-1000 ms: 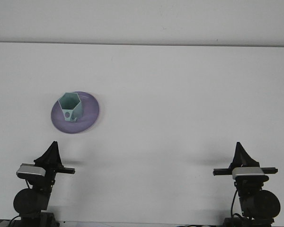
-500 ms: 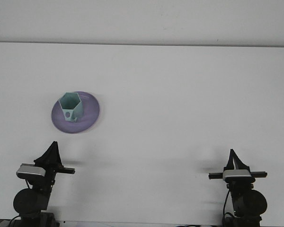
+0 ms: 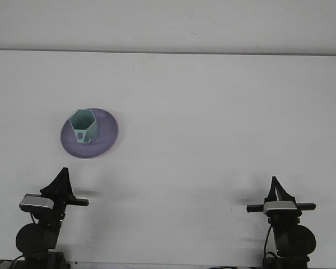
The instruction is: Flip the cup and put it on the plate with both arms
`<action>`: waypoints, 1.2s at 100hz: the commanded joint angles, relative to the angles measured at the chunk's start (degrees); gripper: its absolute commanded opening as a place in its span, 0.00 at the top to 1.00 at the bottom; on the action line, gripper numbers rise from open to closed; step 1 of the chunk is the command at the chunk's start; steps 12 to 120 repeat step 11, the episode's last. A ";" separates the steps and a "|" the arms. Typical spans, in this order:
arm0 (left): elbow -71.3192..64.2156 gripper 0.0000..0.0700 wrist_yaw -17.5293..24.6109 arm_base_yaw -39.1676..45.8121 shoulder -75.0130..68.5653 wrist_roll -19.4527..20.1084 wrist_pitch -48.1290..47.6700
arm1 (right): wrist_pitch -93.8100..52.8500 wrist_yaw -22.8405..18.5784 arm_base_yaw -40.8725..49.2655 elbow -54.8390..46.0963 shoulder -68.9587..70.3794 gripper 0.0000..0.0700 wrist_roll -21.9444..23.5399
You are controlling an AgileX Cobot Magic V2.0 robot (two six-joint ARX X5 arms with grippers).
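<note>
Nothing has shifted in the last half second, though a second ago the right gripper (image 3: 276,183) sat slightly higher and further right before drawing back to its present spot at the table's near right edge. The left gripper (image 3: 61,175) holds the same post at the near left edge as before. Both point their dark fingers up the white table (image 3: 213,112), and whether either pair of fingers is parted or pressed together cannot be told from this front view. The pale green hexagonal cup (image 3: 82,127) stands upright, mouth up, on the purple plate (image 3: 107,134), left of centre on the table and well apart from both grippers, neither of which touches anything.
</note>
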 commanded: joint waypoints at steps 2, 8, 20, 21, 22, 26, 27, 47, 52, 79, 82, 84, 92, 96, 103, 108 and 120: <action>-1.11 0.98 0.09 -0.09 -0.13 -0.35 0.55 | 0.50 0.15 0.00 -0.17 -0.04 1.00 -0.17; -1.11 0.98 0.09 -0.09 -0.13 -0.35 0.52 | 0.52 0.15 0.00 -0.17 -0.04 1.00 -0.17; -1.11 0.98 0.09 -0.09 -0.13 -0.35 0.55 | 0.50 0.15 0.00 -0.17 -0.04 1.00 -0.17; -1.11 0.98 0.09 -0.09 -0.13 -0.35 0.55 | 0.50 0.15 0.00 -0.17 -0.04 1.00 -0.17; -1.11 0.98 0.09 -0.09 -0.13 -0.35 0.55 | 0.50 0.15 0.00 -0.17 -0.04 1.00 -0.17; -1.11 0.98 0.09 -0.09 -0.13 -0.35 0.55 | 0.50 0.15 0.00 -0.17 -0.04 1.00 -0.17; -1.11 0.98 0.09 -0.09 -0.13 -0.35 0.55 | 0.50 0.15 0.00 -0.17 -0.04 1.00 -0.17; -1.11 0.98 0.09 -0.09 -0.13 -0.35 0.55 | 0.50 0.15 0.00 -0.17 -0.04 1.00 -0.17; -1.11 0.98 0.09 -0.09 -0.13 -0.35 0.55 | 0.50 0.15 0.00 -0.17 -0.04 1.00 -0.17; -1.11 0.98 0.09 -0.09 -0.13 -0.35 0.55 | 0.50 0.15 0.00 -0.17 -0.04 1.00 -0.17; -1.11 0.98 0.09 -0.09 -0.13 -0.35 0.55 | 0.50 0.15 0.00 -0.17 -0.04 1.00 -0.17; -1.11 0.98 0.09 -0.09 -0.13 -0.35 0.55 | 0.50 0.15 0.00 -0.17 -0.04 1.00 -0.17; -1.11 0.98 0.09 -0.09 -0.13 -0.35 0.55 | 0.50 0.15 0.00 -0.17 -0.04 1.00 -0.17; -1.11 0.98 0.09 -0.09 -0.13 -0.35 0.55 | 0.50 0.15 0.00 -0.17 -0.04 1.00 -0.17; -1.11 0.98 0.09 -0.09 -0.13 -0.35 0.55 | 0.50 0.15 0.00 -0.17 -0.04 1.00 -0.17; -1.11 0.98 0.09 -0.09 -0.13 -0.35 0.55 | 0.50 0.15 0.00 -0.17 -0.04 1.00 -0.17; -1.11 0.98 0.09 -0.09 -0.13 -0.35 0.55 | 0.50 0.15 0.00 -0.17 -0.04 1.00 -0.17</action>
